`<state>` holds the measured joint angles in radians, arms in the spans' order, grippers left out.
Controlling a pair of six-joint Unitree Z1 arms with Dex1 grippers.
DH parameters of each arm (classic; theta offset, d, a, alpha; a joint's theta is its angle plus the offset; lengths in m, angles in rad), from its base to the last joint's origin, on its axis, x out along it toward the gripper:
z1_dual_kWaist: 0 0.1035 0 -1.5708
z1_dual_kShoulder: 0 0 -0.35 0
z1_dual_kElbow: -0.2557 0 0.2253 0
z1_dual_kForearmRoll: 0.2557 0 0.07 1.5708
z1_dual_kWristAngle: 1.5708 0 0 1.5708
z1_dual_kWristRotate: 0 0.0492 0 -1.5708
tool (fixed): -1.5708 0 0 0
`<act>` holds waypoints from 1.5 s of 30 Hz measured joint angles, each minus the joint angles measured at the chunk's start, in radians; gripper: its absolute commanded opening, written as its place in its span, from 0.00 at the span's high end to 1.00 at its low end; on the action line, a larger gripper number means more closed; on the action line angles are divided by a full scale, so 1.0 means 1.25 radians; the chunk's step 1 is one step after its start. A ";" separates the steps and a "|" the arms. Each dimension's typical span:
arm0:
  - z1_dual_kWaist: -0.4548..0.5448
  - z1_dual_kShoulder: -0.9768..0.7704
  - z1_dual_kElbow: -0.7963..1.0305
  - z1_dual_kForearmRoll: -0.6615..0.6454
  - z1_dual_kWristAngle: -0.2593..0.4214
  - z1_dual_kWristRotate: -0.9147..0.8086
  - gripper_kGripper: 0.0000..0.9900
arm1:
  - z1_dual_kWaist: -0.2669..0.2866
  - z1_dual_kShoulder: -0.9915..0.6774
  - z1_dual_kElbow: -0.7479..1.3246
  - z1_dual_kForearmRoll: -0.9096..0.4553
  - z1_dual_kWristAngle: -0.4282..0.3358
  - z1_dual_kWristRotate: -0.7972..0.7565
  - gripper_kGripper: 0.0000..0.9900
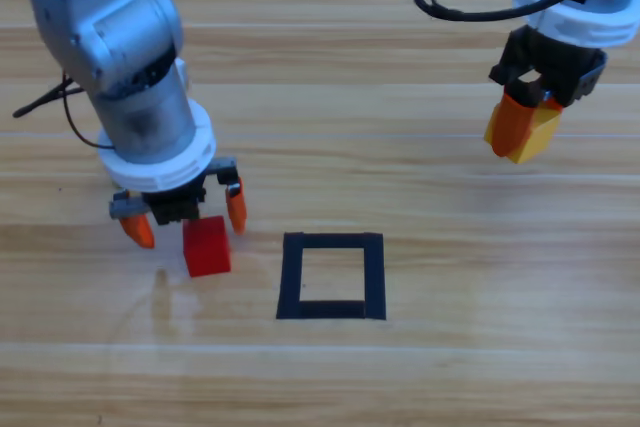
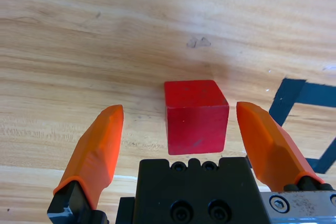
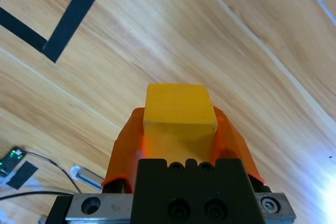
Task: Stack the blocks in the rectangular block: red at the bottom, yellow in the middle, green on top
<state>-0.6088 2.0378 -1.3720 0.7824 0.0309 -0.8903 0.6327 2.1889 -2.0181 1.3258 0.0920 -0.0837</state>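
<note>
Red cube [image 1: 207, 246] loose between wide-open left gripper [image 1: 187, 220], outside bare tape rectangle [image 1: 332, 276]; yellow cube [image 1: 532, 133] clamped aloft by right gripper [image 1: 522, 127]; nothing stacked, green unseen.

**Non-task items on and about the table**

1. Light-brown wooden table [image 1: 400, 387], long plank grain with pale seams; it fills every view.
2. Thin black cable [image 1: 40, 102], attached to the left arm near the table's left edge in the high view.
3. Pair of small dark marks [image 2: 198, 42] on the table's wood, seen in the left wrist view.
4. Small dark item with a green light [image 3: 10, 156], at the table's edge in the right wrist view.
5. Black flat patch [image 3: 22, 174], just beside item 4 on the table.
6. Small shiny cylinder [image 3: 84, 176], on the table near item 5.
7. Thin dark wire [image 3: 47, 192], running across the table below items 5 and 6.
</note>
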 measured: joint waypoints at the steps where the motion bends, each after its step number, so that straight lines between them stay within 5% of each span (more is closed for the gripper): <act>1: 0.003 -0.004 0.000 0.000 -0.002 -0.005 0.07 | 0.000 -0.016 0.032 -0.020 0.006 0.000 1.00; 6: 0.014 -0.013 0.003 0.000 -0.006 -0.016 0.05 | 0.000 -0.048 0.148 -0.087 0.081 0.009 1.00; 21: 0.003 -0.013 0.008 -0.002 -0.005 0.011 0.05 | -0.001 -0.151 0.522 -0.424 0.050 0.293 1.00; 45: -0.028 0.035 -0.001 0.003 0.031 0.020 0.06 | -0.001 -0.206 0.542 -0.446 0.007 0.429 1.00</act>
<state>-0.6431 2.0819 -1.3730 0.7858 0.0699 -0.8655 0.6315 1.9311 -1.3408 0.7679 0.1010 0.4527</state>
